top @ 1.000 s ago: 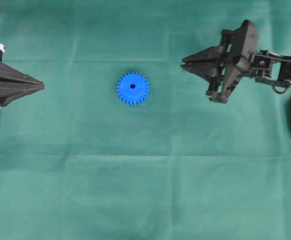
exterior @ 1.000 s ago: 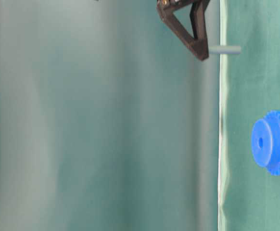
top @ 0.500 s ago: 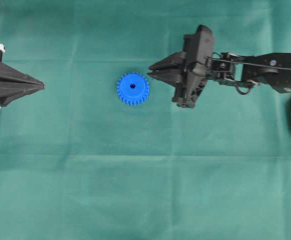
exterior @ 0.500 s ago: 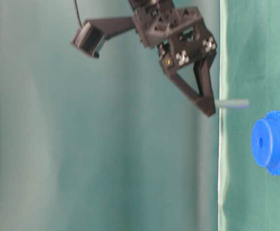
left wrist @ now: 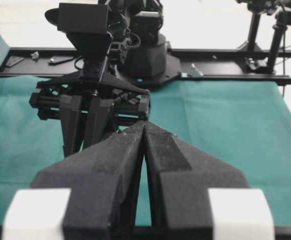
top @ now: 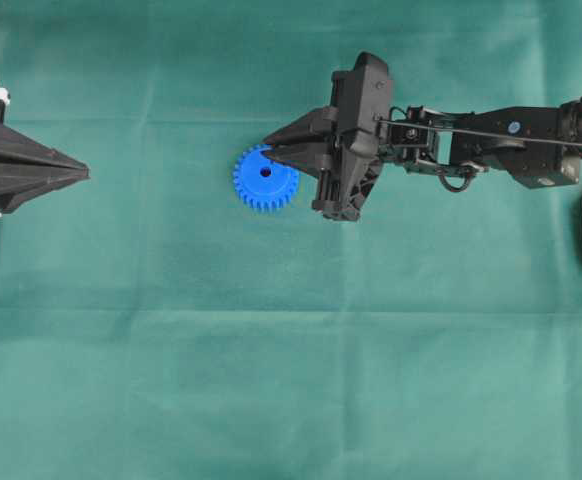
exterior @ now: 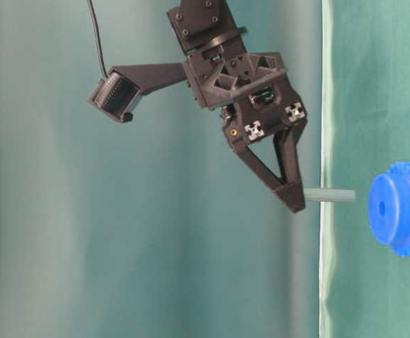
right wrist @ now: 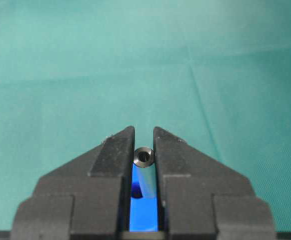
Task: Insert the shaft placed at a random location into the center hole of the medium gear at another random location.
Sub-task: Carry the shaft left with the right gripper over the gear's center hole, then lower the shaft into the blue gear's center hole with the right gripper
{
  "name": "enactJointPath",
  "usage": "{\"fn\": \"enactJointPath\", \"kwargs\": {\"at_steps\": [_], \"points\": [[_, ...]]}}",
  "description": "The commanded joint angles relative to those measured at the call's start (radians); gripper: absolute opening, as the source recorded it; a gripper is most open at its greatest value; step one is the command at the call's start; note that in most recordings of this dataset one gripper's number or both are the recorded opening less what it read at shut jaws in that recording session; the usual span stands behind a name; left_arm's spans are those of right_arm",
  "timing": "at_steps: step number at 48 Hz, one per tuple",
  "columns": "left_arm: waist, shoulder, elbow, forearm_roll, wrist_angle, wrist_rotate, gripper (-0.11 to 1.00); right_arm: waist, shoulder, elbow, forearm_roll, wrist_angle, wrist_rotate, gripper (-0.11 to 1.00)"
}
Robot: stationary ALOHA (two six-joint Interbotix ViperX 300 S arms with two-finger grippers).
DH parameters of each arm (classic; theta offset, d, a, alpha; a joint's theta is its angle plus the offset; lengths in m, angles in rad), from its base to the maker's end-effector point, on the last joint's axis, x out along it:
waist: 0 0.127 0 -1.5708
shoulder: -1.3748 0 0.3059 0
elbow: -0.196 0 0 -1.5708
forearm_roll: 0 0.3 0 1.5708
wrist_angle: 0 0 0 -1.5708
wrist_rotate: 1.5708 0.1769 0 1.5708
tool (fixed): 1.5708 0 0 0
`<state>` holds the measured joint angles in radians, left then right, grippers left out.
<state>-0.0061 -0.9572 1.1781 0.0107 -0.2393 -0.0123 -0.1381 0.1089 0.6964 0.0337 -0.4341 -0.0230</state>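
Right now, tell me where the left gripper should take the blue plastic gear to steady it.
Take the bright blue plastic toothed gear across its rim, jaws coming low from the overhead view's left, where the left gripper sits. It lies flat on the cloth, and the right gripper, holding the silvery metal shaft, overhangs its other side.

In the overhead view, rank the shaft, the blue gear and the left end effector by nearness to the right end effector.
1. The shaft, clamped in the right end effector.
2. The medium gear, just under its tips.
3. The left end effector, far at the left edge.
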Motion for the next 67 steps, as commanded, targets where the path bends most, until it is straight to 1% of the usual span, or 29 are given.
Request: {"fn": "enactJointPath", "kwargs": {"at_steps": [1,10,25,38,58,67], "points": [[-0.002,0.008,-0.020,0.003,-0.005,0.002,0.00,0.003,-0.015,-0.023,0.000,-0.003,-0.017,0.12],[-0.002,0.008,-0.020,0.003,-0.005,0.002,0.00,0.006,-0.009,-0.023,0.000,-0.002,-0.012,0.12],[-0.002,0.008,-0.020,0.003,-0.008,0.002,0.00,0.015,0.038,-0.021,0.005,-0.012,-0.006,0.12],[-0.002,0.008,-0.020,0.003,-0.008,0.002,0.00,0.017,0.044,-0.017,0.006,-0.023,-0.006,0.12],[-0.002,0.008,-0.020,0.003,-0.008,0.002,0.00,0.015,-0.040,-0.025,0.006,-0.009,-0.006,0.12],[-0.002,0.008,-0.020,0.003,-0.009,0.002,0.00,0.015,-0.040,-0.026,0.006,-0.009,-0.006,0.12]]}}
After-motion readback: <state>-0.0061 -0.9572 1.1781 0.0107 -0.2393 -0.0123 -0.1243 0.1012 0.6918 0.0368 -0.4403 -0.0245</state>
